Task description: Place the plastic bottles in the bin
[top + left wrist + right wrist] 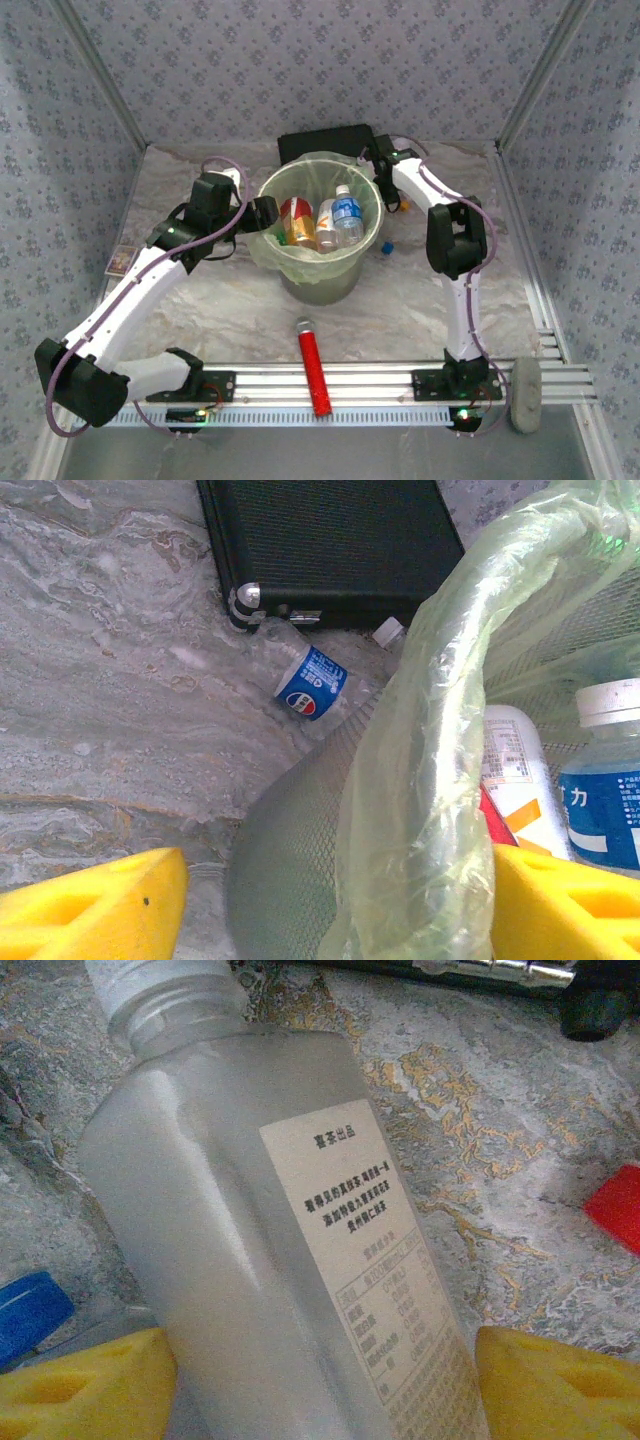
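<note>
Left gripper [335,855] wide open, holding nothing. It straddles the bin's [320,285] left rim, one finger outside the wall and one inside. Right gripper [320,1340] spread wide either side of a clear bottle [230,1210] with a pale label, low over the table [520,1130] behind the bin, to its right; can't tell if the pads press it. Several bottles [325,225] stand inside the bin. Blue-label bottle [312,685] lies between bin and black case [330,540]. Red cylinder [313,365] lies in front of the bin.
</note>
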{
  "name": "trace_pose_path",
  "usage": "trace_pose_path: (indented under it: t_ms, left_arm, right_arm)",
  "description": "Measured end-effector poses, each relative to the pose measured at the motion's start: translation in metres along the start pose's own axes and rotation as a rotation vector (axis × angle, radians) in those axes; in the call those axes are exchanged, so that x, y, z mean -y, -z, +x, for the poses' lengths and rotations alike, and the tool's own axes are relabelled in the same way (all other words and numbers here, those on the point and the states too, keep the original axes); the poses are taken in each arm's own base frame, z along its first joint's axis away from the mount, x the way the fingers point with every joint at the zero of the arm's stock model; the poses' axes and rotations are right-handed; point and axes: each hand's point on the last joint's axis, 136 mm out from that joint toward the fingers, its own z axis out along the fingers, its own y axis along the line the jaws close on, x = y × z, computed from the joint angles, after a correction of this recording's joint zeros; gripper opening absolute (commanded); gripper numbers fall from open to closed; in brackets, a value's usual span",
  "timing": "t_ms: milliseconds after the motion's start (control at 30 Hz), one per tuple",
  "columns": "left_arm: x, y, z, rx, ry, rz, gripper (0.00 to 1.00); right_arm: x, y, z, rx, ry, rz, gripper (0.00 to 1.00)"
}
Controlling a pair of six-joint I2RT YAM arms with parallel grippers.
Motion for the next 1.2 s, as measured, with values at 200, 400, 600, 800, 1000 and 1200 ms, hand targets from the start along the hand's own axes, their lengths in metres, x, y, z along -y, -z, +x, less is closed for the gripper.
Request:
trace_pose_path:
  t_ms: [200,400,600,800,1000,1200]
  left_arm:
    - [0.0,0.0,0.0,0.001,0.0,0.0,0.76]
    - [0.0,0.0,0.0,0.001,0.0,0.0,0.76]
    - [0.0,0.0,0.0,0.001,0.0,-0.001,0.76]
    - [0.0,0.0,-0.001,0.003,0.0,-0.002,0.76]
    - [0.0,0.0,-0.001,0.003,0.0,-0.002,0.76]
    - [0.0,0.0,0.0,0.003,0.0,-0.003,0.76]
  right_arm:
    - [0.001,0.008,-0.002,0.012,0.0,0.004,0.61]
    - [0.009,0.021,0.011,-0.003,-0.026,0.011,0.57]
    - [0.015,0.049,0.008,0.034,-0.042,0.032,0.75]
    - [0.011,0.04,0.016,-0.014,-0.019,0.05,0.83]
    - [0.009,0.003,0.026,-0.089,-0.011,0.053,0.83]
    - [0.02,-0.004,0.025,-0.086,-0.044,0.066,0.74]
